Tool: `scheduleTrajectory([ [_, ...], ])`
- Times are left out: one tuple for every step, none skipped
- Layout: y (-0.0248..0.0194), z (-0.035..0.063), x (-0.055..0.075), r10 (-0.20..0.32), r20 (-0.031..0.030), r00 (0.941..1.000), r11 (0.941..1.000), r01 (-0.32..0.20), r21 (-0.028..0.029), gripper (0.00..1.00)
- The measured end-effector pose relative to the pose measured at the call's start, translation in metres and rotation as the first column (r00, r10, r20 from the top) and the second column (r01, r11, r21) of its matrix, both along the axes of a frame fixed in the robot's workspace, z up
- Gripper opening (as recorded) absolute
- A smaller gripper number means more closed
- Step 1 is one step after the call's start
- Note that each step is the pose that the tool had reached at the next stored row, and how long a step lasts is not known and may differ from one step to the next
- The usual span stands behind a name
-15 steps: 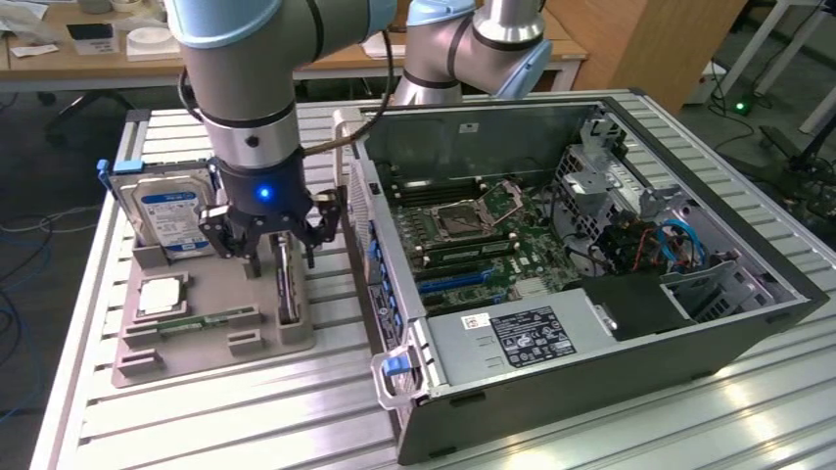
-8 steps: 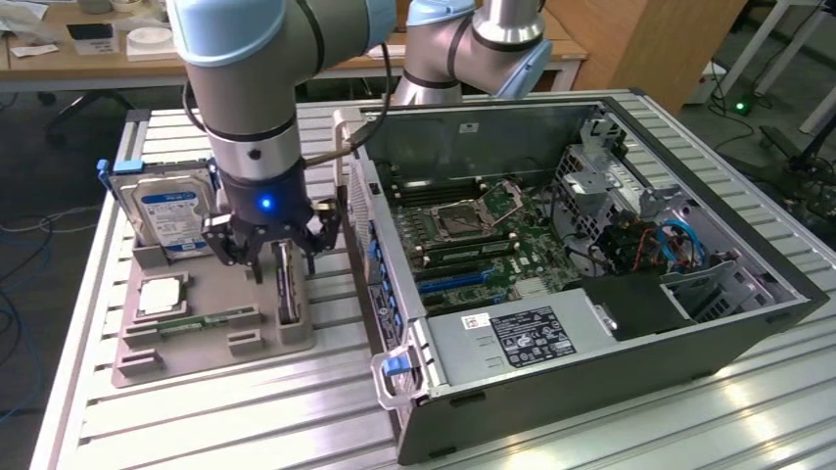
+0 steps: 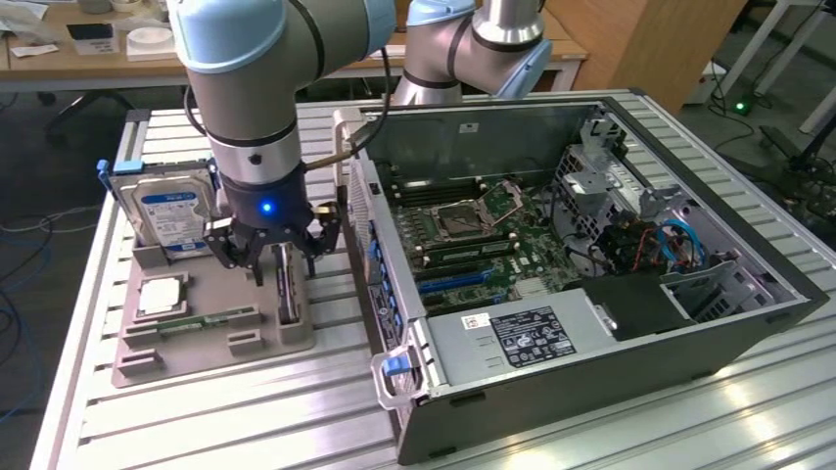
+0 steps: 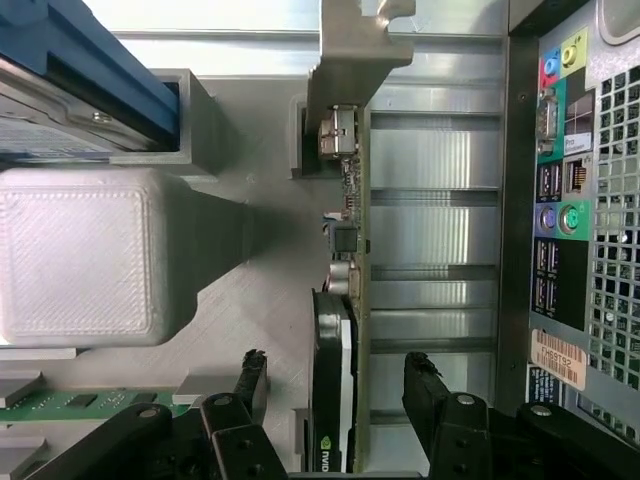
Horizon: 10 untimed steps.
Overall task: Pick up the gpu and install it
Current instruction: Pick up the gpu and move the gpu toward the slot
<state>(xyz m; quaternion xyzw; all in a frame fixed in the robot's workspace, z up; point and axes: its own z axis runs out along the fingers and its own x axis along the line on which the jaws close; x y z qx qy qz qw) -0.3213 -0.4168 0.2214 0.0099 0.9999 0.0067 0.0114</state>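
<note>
In the exterior view, the arm reaches down over a grey holder tray (image 3: 196,357) that lies on the slatted metal worktop (image 3: 235,421), at the exterior view's left of an open computer case (image 3: 731,328). The pincer (image 3: 284,266) hangs low over the tray's edge nearest the case, its fingers spread wide to either side of the gpu (image 3: 288,299), which stands on its long edge in a slot of the tray. A hard drive (image 3: 166,211) with a blue and white label stands upright at the tray's far end. A square processor chip (image 3: 163,294) lies flat and a slim green memory stick (image 3: 203,319) stands on its long edge on the tray, beside the gpu on the side away from the case. Inside the case, the motherboard (image 3: 477,235) lies exposed, with a labelled power supply (image 3: 523,338) at the near end. In the wrist view, the gpu (image 4: 330,420) is seen edge-on, running straight away from the camera between the two black fingers (image 4: 250,385), which stand well apart with a gap on each side of the card and hold nothing. The gpu's pale metal bracket (image 4: 350,60) rises at its far end. The green memory stick (image 4: 60,405) stands by one finger, and the case's rear port panel (image 4: 565,200) runs along the other side.
</note>
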Motion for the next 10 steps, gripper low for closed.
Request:
scheduleTrajectory([
  [0.0002, -0.0002, 0.0, 0.0, 0.0002, 1.0, 1.0, 0.0, 0.0001, 0.66],
  [0.0008, -0.0007, 0.0, 0.0, 0.0004, 1.0, 1.0, 0.0, 0.0003, 0.66],
  [0.0016, -0.001, 0.0, -0.002, 0.0001, 1.0, 1.0, 0.002, 0.0001, 0.66],
  [0.0026, -0.0014, 0.0, -0.004, 0.0, 1.0, 1.0, 0.004, 0.0, 0.66],
  [0.0036, -0.0017, 0.0, -0.006, 0.0001, 1.0, 1.0, 0.006, 0.0, 0.66],
  [0.0043, -0.002, 0.0, -0.008, 0.0, 1.0, 1.0, 0.008, -0.0004, 0.66],
  [0.0046, -0.0025, 0.0, -0.014, 0.0002, 0.9999, 0.9999, 0.014, -0.0006, 0.66],
  [0.0046, -0.0029, 0.0001, -0.022, 0.0001, 0.9997, 0.9997, 0.022, -0.0009, 0.66],
  [0.0046, -0.0031, 0.0, -0.027, -0.0001, 0.9996, 0.9996, 0.027, -0.0011, 0.66],
  [0.0046, -0.0035, 0.0, -0.028, 0.0, 0.9996, 0.9996, 0.028, -0.0011, 0.66],
])
